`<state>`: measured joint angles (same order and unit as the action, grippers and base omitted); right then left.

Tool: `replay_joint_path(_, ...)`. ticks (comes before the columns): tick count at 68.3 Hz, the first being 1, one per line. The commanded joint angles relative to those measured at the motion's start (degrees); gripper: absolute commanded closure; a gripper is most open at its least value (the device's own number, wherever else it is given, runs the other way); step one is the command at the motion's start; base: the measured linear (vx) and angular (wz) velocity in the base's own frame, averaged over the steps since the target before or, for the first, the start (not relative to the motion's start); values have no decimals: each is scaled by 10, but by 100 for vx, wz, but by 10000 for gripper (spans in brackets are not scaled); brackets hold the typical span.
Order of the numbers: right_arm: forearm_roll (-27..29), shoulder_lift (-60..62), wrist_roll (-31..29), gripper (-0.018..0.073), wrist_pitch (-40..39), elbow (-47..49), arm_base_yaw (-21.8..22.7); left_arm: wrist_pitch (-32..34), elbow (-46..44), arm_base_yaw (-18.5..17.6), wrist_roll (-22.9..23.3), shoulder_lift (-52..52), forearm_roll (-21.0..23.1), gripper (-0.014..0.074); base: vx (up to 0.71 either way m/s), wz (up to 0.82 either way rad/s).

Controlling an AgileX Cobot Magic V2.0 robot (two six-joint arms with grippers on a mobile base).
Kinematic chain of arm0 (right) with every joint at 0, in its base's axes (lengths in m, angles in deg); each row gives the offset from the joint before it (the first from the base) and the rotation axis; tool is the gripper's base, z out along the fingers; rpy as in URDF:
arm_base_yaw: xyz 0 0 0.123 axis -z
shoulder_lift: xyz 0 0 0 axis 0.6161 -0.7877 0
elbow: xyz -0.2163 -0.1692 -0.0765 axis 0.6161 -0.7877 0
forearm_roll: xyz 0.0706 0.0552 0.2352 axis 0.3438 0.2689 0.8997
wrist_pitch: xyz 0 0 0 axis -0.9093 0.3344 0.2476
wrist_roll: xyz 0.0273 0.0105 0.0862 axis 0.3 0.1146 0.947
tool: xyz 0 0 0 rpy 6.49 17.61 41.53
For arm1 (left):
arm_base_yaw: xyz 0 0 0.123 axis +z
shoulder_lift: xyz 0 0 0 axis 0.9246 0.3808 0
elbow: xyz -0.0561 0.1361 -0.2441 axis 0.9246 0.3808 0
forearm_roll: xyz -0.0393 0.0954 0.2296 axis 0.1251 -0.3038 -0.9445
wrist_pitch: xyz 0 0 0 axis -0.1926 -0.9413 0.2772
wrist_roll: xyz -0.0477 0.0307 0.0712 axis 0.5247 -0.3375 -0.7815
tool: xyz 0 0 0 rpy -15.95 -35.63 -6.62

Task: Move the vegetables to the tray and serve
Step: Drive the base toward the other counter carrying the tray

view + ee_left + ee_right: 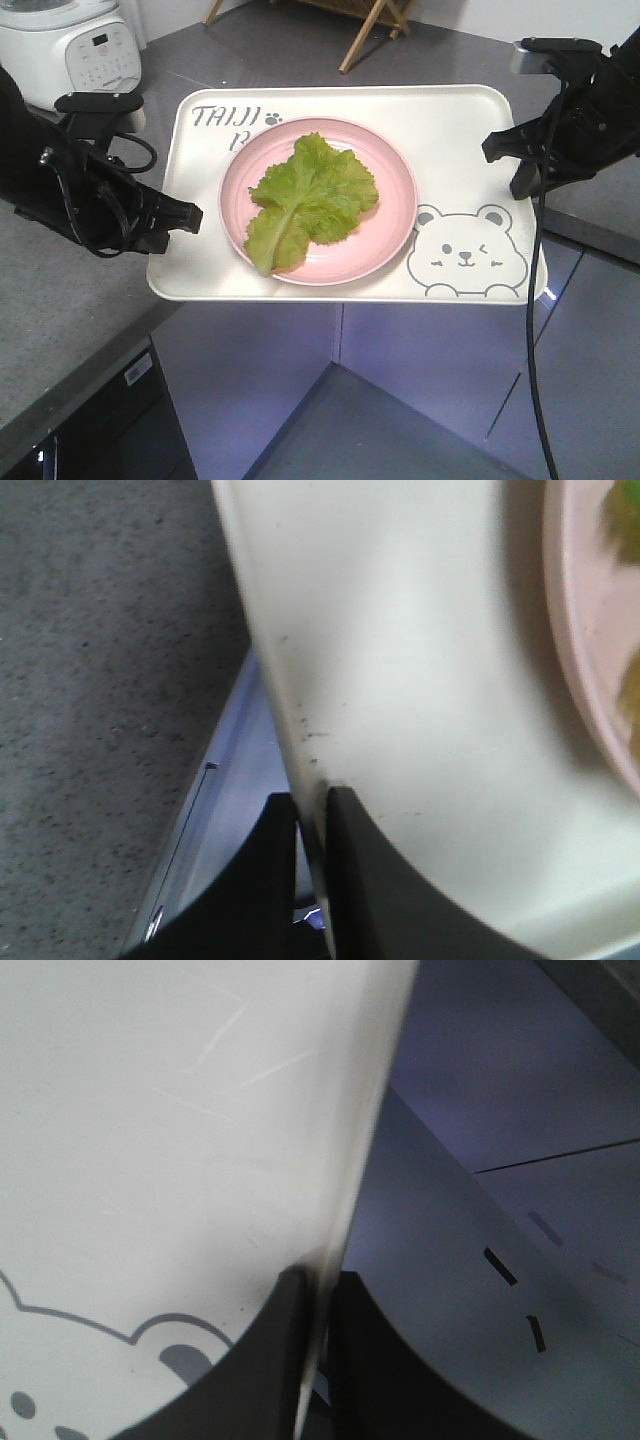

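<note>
The cream tray (pixel 460 125) with the grey bear face is held up in the air between both arms. On it sits a round pink plate (pixel 395 195), and the green lettuce leaf, the vegetables (pixel 310 195), lies on that plate. My left gripper (pixel 190 215) is shut on the tray's left rim (pixel 300 730), one finger above and one below. My right gripper (pixel 505 150) is shut on the tray's right rim (pixel 350 1190) the same way. A sliver of the plate (pixel 590 630) shows in the left wrist view.
A white rice cooker (pixel 70 45) stands on the grey counter (pixel 60 300) at the back left. A wooden stand (pixel 375 25) is behind the tray. Below the tray is a gap with the floor (pixel 330 430) and cabinet fronts.
</note>
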<state>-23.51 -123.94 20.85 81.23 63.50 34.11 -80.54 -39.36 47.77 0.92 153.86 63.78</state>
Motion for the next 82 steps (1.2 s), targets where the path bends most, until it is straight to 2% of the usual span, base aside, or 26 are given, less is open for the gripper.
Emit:
replay_joint_path(1, 46, 31, -23, 565, 19, 16, -6, 50, -18, -11, -11, -26, 41, 602, -4, -34)
replay_joint_path(82, 46, 31, -23, 565, 19, 16, -6, 50, -18, -11, -11, -26, 41, 602, -3, -32)
